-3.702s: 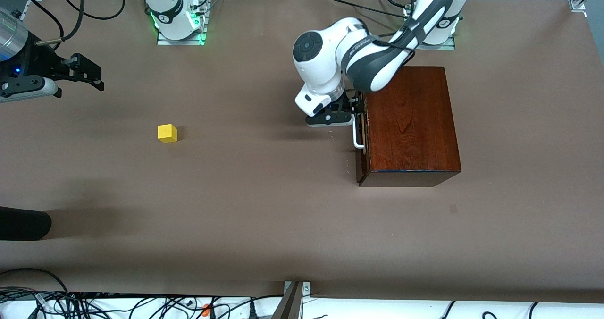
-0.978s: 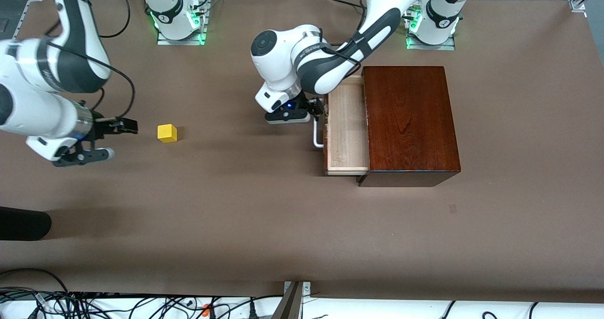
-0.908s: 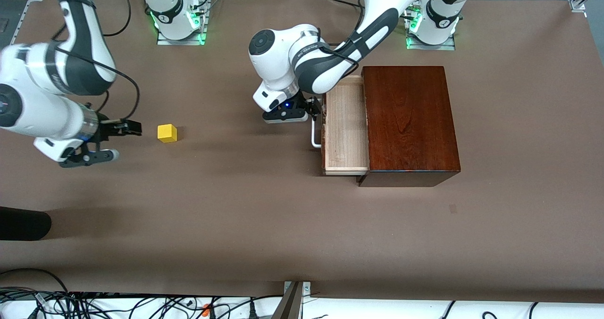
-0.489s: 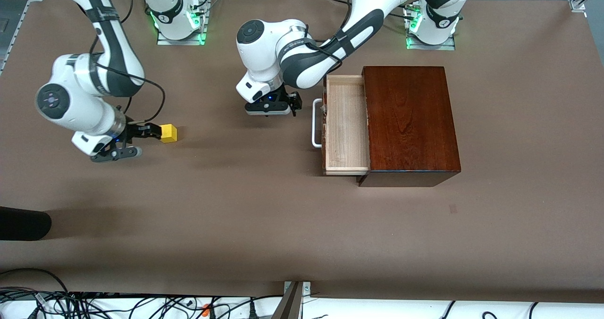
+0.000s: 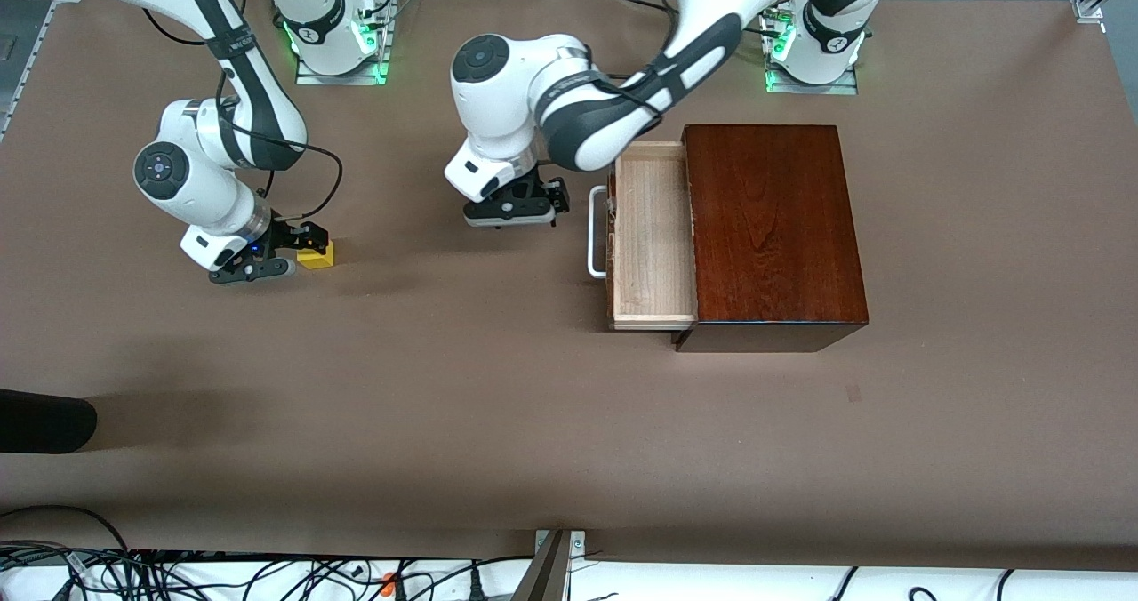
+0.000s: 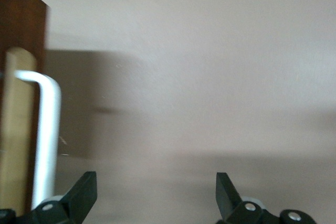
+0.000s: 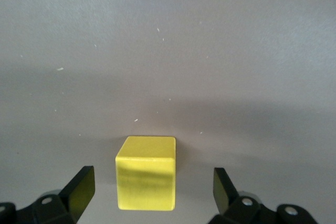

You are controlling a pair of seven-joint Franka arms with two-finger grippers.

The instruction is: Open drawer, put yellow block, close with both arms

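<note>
Front view, drawer: While the tray stands pulled out of the dark wooden box (image 5: 773, 232) toward the right arm's end of the table, the drawer (image 5: 653, 232) is seen with its pale floor bare and its white handle (image 5: 596, 232) exposed.
Front view, left gripper: The left gripper (image 5: 544, 201) is placed over the table (image 5: 498, 388) just beside the handle, apart from it; nothing is held, and the spread of its fingers is not made out from here.
Front view, yellow block: The yellow block (image 5: 317, 255) is found on the table toward the right arm's end, well apart from the drawer.
Front view, right gripper: The right gripper (image 5: 302, 245) is lowered at the block, partly covering it.
Left wrist view, fingers: The two black fingertips (image 6: 84, 195) are spread wide with only table surface between them; nothing is gripped.
Left wrist view, drawer: The handle (image 6: 44, 140) and the drawer's front edge (image 6: 16, 135) are seen off to one side of the fingertips, not between them.
Right wrist view, block: The block (image 7: 145, 172) is seen resting flat on the table, between the fingertips (image 7: 79, 190).
Right wrist view, fingers: The fingers are held wide apart, with a clear gap on each side of the block; it is not touched.
</note>
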